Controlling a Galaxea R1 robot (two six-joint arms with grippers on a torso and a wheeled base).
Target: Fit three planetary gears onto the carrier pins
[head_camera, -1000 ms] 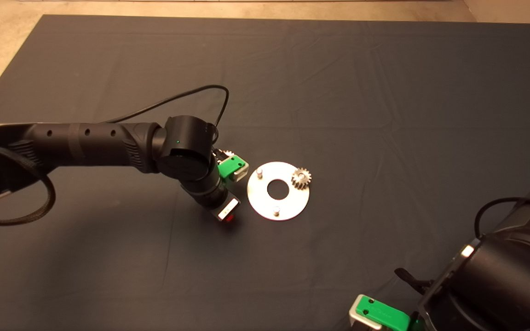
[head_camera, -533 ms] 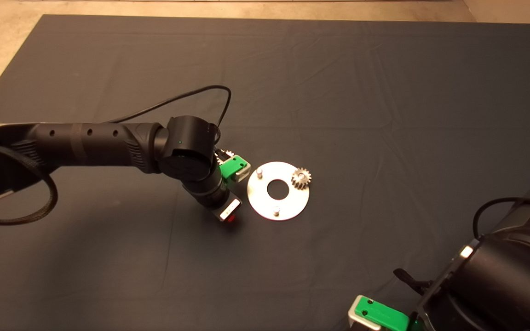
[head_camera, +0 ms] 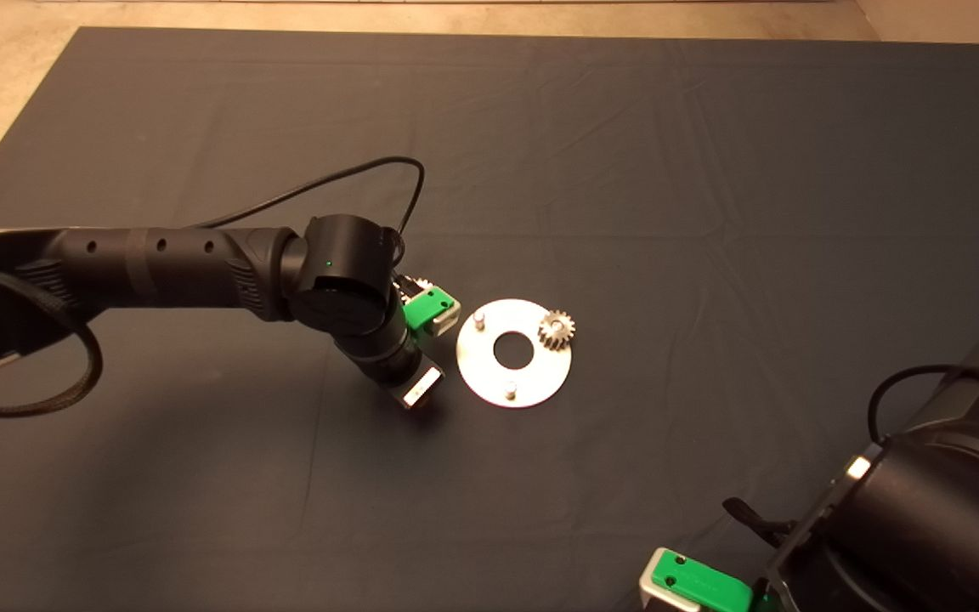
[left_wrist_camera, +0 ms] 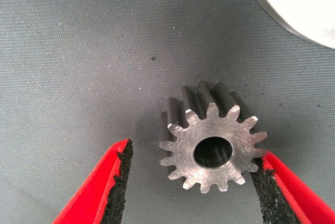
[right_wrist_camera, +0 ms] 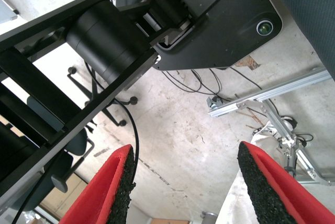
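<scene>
Just left of the disc [head_camera: 514, 353], the left gripper [head_camera: 423, 344] hangs low over the mat [head_camera: 625, 170], its arm reaching in from the left edge. Its red fingers [left_wrist_camera: 102, 187] stand spread, with a loose gear [left_wrist_camera: 212, 139] lying flat on the cloth between them. One black pad touches or nearly touches the gear's teeth, while the other pad stands apart from the gear with bare cloth between. Nothing is clamped. The gear's centre hole faces up, and the disc's bright rim [left_wrist_camera: 293, 4] shows close beyond it. From above, this gear is hidden under the wrist; the sliver that peeks out past the wrist is another gear.

On the disc, a third gear [head_camera: 556, 329] sits at the upper right rim, on a pin. Two bare pins stand upright: one at the disc's upper left [head_camera: 479, 320], just beside the left gripper, and one at its lower edge [head_camera: 510, 391]. The disc's large centre hole lies between them.

Well away from the disc, toward the lower right corner, the right gripper [head_camera: 693, 582] waits off the mat's edge. Its fingers [right_wrist_camera: 107, 187] are parted, with floor, cables and a metal frame between them.
</scene>
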